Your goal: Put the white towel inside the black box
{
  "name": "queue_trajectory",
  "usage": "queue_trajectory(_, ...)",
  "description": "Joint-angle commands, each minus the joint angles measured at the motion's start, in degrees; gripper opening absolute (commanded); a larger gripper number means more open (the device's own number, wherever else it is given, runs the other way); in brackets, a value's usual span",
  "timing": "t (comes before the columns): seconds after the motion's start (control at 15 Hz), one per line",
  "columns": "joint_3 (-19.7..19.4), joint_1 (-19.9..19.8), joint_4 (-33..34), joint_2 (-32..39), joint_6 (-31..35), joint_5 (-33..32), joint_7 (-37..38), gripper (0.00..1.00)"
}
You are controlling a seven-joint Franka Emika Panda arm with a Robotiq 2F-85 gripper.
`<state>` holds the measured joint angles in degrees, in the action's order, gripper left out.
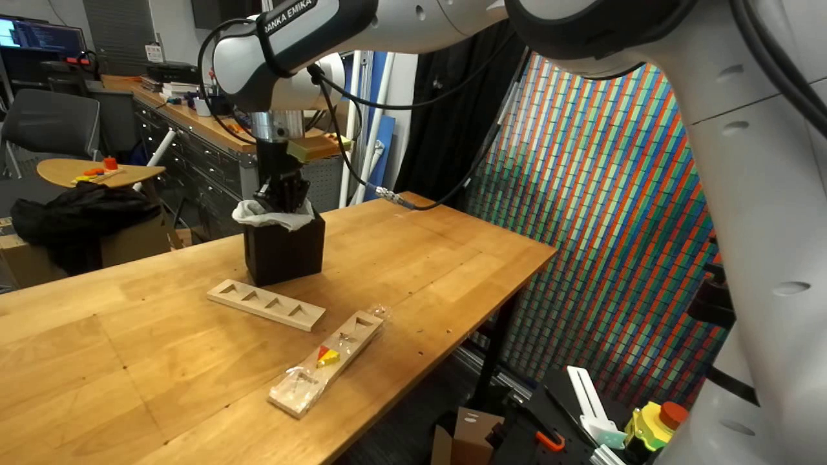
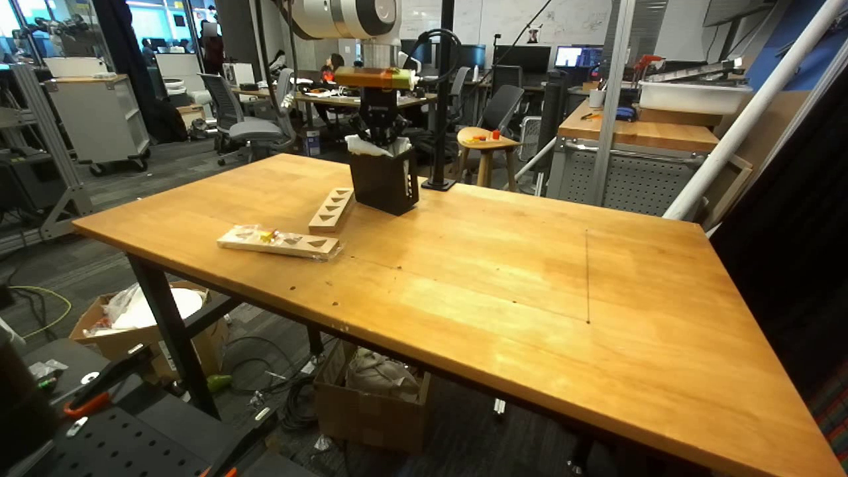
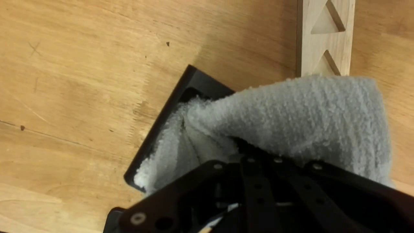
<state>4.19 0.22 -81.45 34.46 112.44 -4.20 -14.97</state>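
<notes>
The white towel (image 1: 257, 214) is bunched over the top of the black box (image 1: 284, 255), partly in its opening and partly draped over the rim; it looks grey in the wrist view (image 3: 304, 113). The box stands upright on the table and also shows in an exterior view (image 2: 383, 182); a corner of it shows in the wrist view (image 3: 208, 82). My gripper (image 1: 287, 199) points down at the box's top, amid the towel, as in an exterior view (image 2: 382, 138). In the wrist view, its jaws (image 3: 263, 158) are drawn close together with cloth around them. The fingertips are hidden in the towel.
A wooden board with triangular recesses (image 1: 265, 309) lies near the box. A plastic-wrapped one (image 1: 345, 339) with red and yellow pieces lies closer to the table edge (image 1: 387, 405). A black post (image 2: 442, 99) on a base plate (image 2: 438, 184) stands beside the box.
</notes>
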Motion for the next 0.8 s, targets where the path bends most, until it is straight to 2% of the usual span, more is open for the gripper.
queue_trajectory(0.0,0.5,0.0,0.6,1.0,-2.1,0.8,-2.2,0.01)
queue_trajectory(0.73,1.1,-0.4,-1.7,2.4,-2.1,1.2,-3.5,0.01)
